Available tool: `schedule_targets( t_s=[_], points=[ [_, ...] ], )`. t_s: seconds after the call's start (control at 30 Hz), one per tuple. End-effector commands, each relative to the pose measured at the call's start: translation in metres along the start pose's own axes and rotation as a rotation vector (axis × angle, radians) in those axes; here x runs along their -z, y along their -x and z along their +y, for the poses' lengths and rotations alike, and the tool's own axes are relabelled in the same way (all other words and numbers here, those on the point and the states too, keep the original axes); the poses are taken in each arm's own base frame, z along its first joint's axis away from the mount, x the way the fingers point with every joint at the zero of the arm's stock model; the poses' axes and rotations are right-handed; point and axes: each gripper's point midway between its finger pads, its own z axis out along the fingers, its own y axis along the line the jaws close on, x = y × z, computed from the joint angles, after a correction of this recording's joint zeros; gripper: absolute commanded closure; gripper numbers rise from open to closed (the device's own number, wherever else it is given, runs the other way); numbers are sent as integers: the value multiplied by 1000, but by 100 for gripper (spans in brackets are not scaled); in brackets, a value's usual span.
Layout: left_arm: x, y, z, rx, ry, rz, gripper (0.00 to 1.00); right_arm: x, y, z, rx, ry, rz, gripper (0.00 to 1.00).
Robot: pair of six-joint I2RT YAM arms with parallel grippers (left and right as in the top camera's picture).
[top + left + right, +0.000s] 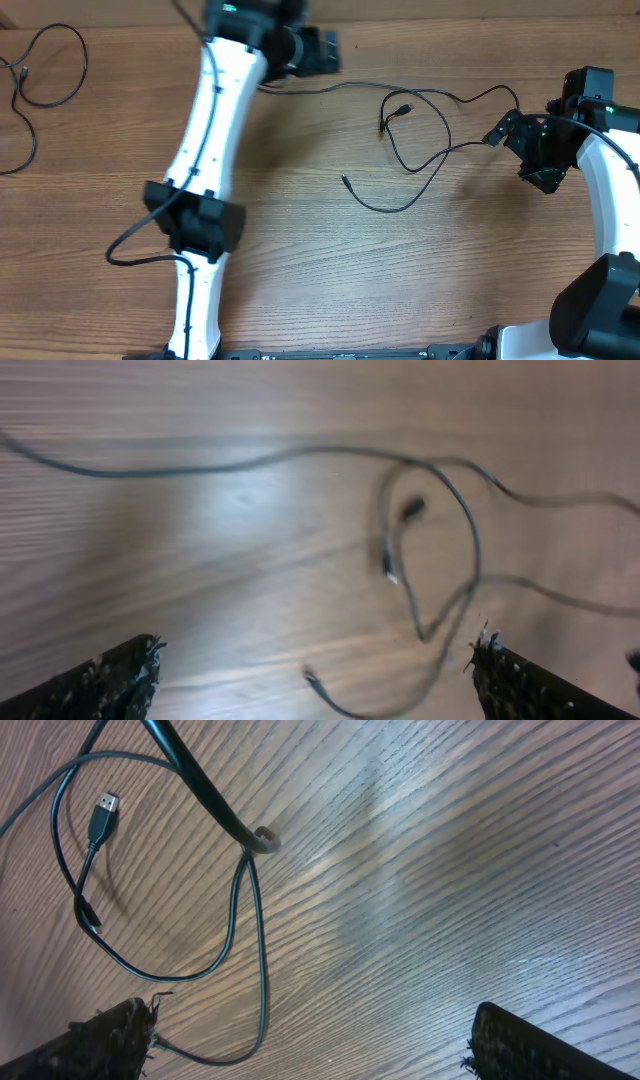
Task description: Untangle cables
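The cables lie as a loose tangle of thin black loops on the wooden table, right of centre, with a USB plug inside the loop. One long strand runs left toward my left gripper, which is open at the far edge. In the left wrist view the loop lies ahead of the open left gripper. My right gripper stands open just right of the tangle. In the right wrist view the right gripper is open, with a strand curving down beside its left fingertip.
A separate thin cable lies looped at the table's far left corner. My left arm stretches diagonally across the left half of the table. The right arm's base fills the near right corner.
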Motion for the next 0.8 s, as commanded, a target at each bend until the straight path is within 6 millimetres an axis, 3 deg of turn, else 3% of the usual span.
schedule_targets(
  t_s=[0.0, 0.1, 0.27, 0.63, 0.77],
  points=[
    [-12, -16, -27, -59, 7, 26, 0, 10, 6, 5, 9, 9, -37, 0],
    [-19, -28, -45, -98, 8, 43, 0, 10, 7, 5, 9, 10, -40, 0],
    [-25, -42, -58, -112, 15, 71, 0, 12, 29, 17, 32, 57, -132, 0],
    [-25, -53, -58, -81, 17, 113, 0, 13, 36, 21, 39, 72, -162, 0],
    [-25, -53, -59, -82, 16, 113, 0, 16, 41, 32, 53, 127, -179, 0]
  ],
)
